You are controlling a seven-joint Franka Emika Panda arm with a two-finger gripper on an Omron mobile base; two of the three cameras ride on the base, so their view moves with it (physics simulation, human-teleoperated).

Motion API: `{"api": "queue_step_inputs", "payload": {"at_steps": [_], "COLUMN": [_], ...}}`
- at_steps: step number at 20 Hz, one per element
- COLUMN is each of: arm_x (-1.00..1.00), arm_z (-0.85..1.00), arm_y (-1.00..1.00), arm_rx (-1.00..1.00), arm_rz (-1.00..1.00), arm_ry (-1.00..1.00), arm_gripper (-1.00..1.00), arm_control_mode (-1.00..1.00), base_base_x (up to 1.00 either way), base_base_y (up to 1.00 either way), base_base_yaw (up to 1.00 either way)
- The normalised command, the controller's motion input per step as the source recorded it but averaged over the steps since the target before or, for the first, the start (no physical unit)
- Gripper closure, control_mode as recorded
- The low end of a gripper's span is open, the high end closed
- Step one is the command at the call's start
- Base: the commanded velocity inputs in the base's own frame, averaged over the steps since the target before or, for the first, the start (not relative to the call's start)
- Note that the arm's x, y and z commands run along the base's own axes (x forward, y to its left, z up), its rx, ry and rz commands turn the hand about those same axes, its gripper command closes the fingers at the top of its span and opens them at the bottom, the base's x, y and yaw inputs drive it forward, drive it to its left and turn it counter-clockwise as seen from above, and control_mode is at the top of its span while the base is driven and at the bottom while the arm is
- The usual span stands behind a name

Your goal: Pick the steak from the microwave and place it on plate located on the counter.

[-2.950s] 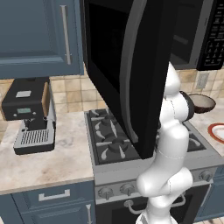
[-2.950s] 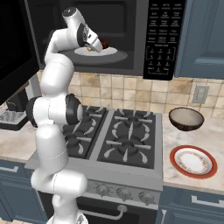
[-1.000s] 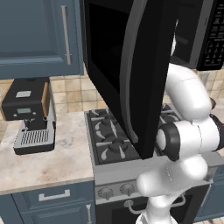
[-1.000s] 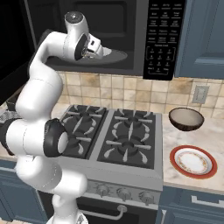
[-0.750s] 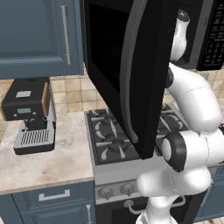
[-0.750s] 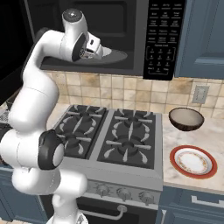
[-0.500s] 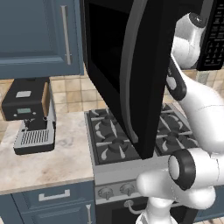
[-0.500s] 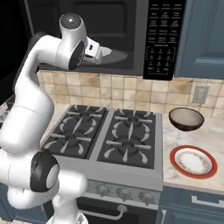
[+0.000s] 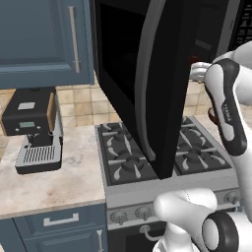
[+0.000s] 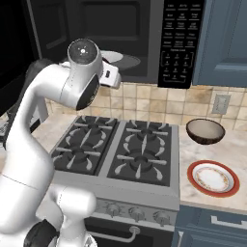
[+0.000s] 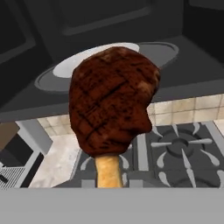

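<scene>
1 relation matters now: my hand point(image 10: 117, 77), closed on the steak point(image 11: 113, 101), sits at the microwave point(image 10: 120, 34) mouth. From there the plate point(image 10: 212, 178) lies well down to my right on the counter point(image 10: 230, 144), past the stove point(image 10: 125, 152).

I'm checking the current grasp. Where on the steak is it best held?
By the pale bone stub of the steak, approached from above. It is narrow and sticks out of the wide meat, so the gripper can shut on it.
</scene>
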Motion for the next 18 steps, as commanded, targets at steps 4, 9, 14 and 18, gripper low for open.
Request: {"api": "queue_step_inputs", "payload": {"at_steps": [4, 9, 14, 18], "arm_x": [-1.0, -0.87, -0.54, -0.07], "arm_z": [-0.18, -0.41, -0.69, -1.0], "arm_y": [-0.77, -0.67, -0.66, -0.65], "arm_rx": [0.0, -0.02, -0.05, -0.05], "arm_rz": [0.02, 0.0, 0.0, 0.0], "arm_ry": [0.05, 0.23, 0.28, 0.21], "arm_gripper": [1.0, 1.0, 1.0, 1.0], "arm_control_mode": [-1.0, -1.0, -1.0, -1.0], "base_base_x": [0.0, 0.0, 0.0, 0.0], "base_base_y": [0.0, 0.0, 0.0, 0.0], "base_base_yaw": [0.0, 0.0, 0.0, 0.0]}}
